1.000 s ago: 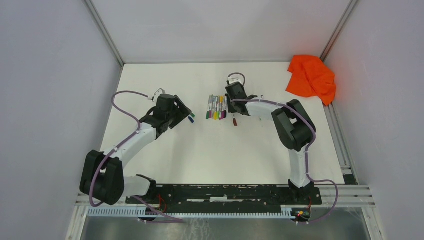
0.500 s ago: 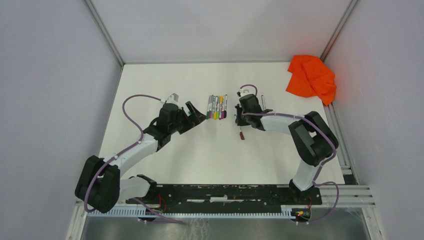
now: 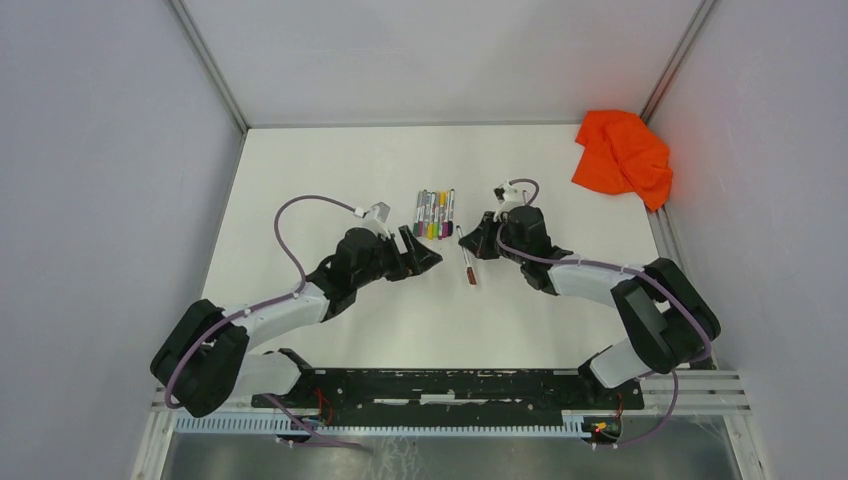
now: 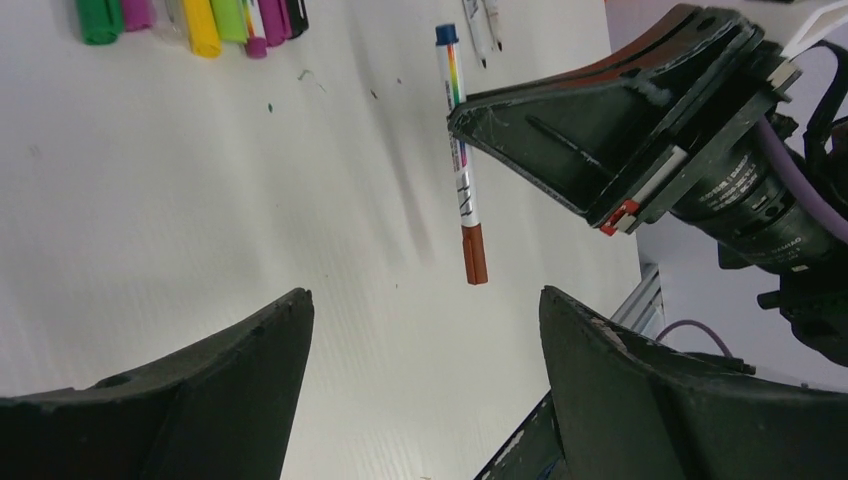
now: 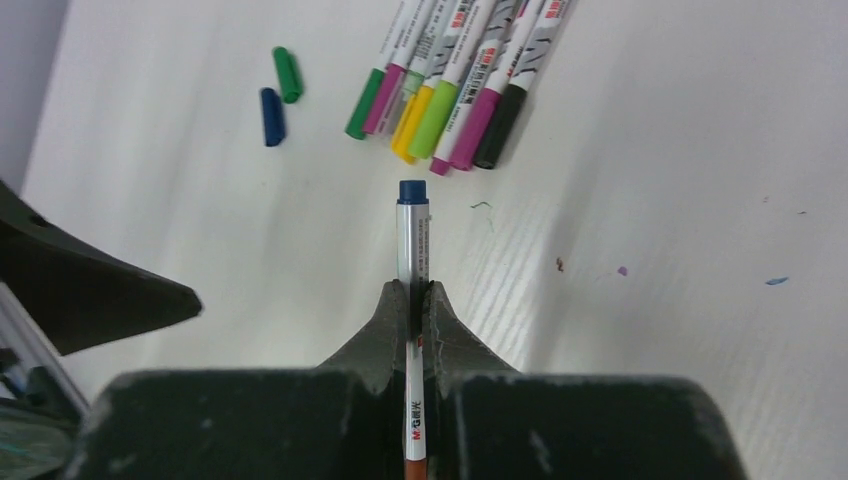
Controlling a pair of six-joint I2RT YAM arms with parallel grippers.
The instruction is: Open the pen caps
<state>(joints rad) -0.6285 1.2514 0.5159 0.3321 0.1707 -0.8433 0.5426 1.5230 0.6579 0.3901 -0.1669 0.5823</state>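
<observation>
Trouble, if it comes, looks likeliest at the pulling off of the cap. The left tool (image 4: 420, 300) hangs near a slim grey-white marker pen (image 4: 462, 170), its two dark jaws spread wide with nothing between them. The pen's stubby brown plastic cap (image 4: 475, 255) is a small target for such broad fingers. Closing on the barrel rather than the cap would free nothing. A pull off the pen's own line could swivel the thin barrel or drag it through the narrow grip that holds it. The two tools stand close, so a careless approach might knock them together. A cap that comes off with a jerk could skitter into the row of capped pens (image 5: 455, 80) lying side by side on the white counter (image 3: 330, 170). It could also land by the loose blue cap (image 5: 270, 117) and loose green cap (image 5: 287, 74) near that row. The right tool (image 5: 413, 295) is clamped tight on the pen's barrel, blue end pointing away from the wrist and brown cap toward it. The pen appears to be held clear of the counter, near the row but apart from it. A crumpled orange cloth (image 3: 622, 150) lies well apart in the far right corner.
</observation>
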